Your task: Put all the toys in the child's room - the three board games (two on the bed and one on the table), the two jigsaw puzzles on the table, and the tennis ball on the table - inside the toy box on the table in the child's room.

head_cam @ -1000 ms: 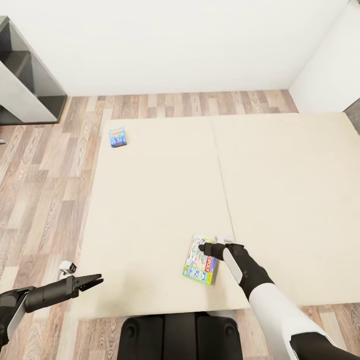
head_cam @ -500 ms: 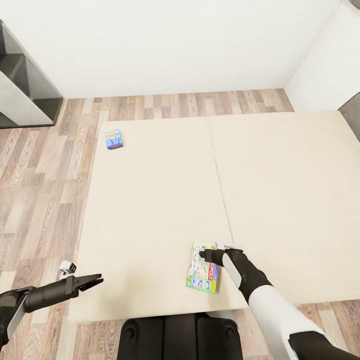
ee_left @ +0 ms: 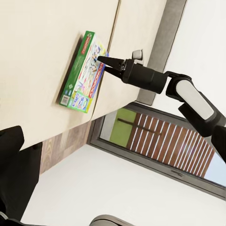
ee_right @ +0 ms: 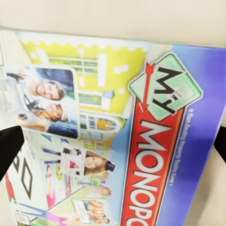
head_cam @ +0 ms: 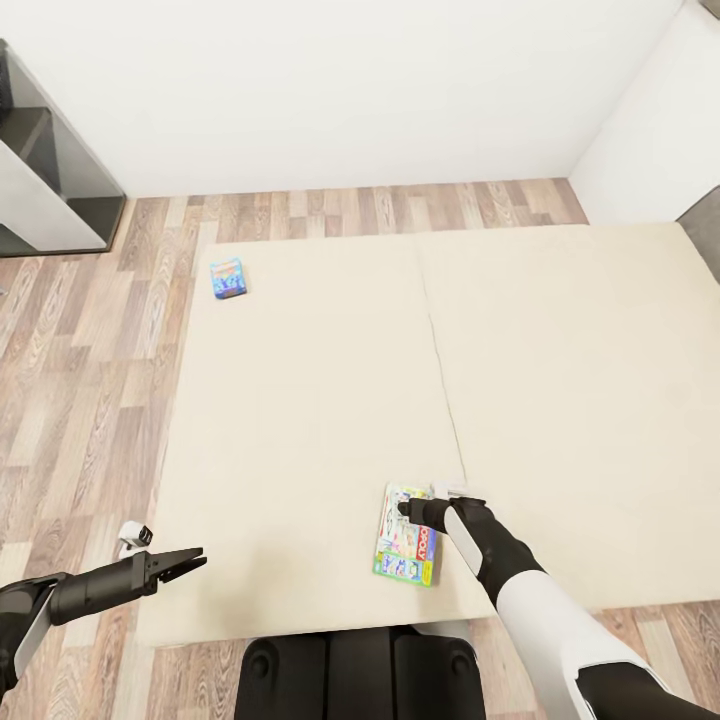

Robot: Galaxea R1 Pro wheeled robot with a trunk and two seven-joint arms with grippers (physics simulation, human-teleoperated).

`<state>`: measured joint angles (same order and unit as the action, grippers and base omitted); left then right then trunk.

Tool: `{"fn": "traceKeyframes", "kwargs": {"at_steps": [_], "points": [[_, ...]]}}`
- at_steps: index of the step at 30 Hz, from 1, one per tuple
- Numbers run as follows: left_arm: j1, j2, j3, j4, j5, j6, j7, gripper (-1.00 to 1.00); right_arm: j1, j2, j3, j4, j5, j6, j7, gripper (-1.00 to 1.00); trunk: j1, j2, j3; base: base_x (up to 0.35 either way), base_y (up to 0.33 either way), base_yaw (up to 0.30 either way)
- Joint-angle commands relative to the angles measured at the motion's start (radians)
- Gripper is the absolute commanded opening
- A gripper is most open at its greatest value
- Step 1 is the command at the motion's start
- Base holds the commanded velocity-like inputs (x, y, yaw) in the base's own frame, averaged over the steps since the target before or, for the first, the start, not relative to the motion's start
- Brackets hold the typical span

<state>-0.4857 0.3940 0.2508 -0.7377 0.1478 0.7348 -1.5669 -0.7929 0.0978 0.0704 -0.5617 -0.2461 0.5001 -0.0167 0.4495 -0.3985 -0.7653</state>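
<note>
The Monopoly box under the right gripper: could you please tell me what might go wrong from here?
1. The Monopoly box lies flat on the bed, so the right gripper, fingers spread over its face, may find no edge and just push it.
2. The box sits near the bed's front edge; a nudge could slide it off.
3. The smaller blue game lies at the far corner, likely a long reach.
</note>
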Motion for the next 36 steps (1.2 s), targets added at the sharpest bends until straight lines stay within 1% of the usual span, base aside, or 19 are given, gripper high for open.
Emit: {"fn": "traceKeyframes", "kwargs": {"at_steps": [1,36], "points": [[0.0,0.0,0.0,0.0,-0.001,0.011,-0.004,1.0,0.0,0.0,0.003,-0.001,-0.004,0.005,-0.002,1.0,0.001,-0.001,-0.001,0.0,0.0,0.054],[0.0,0.0,-0.001,0.0,-0.001,0.011,-0.004,1.0,0.001,0.002,0.006,-0.001,-0.002,0.005,-0.003,1.0,0.001,-0.001,-0.001,0.0,0.0,0.004]]}}
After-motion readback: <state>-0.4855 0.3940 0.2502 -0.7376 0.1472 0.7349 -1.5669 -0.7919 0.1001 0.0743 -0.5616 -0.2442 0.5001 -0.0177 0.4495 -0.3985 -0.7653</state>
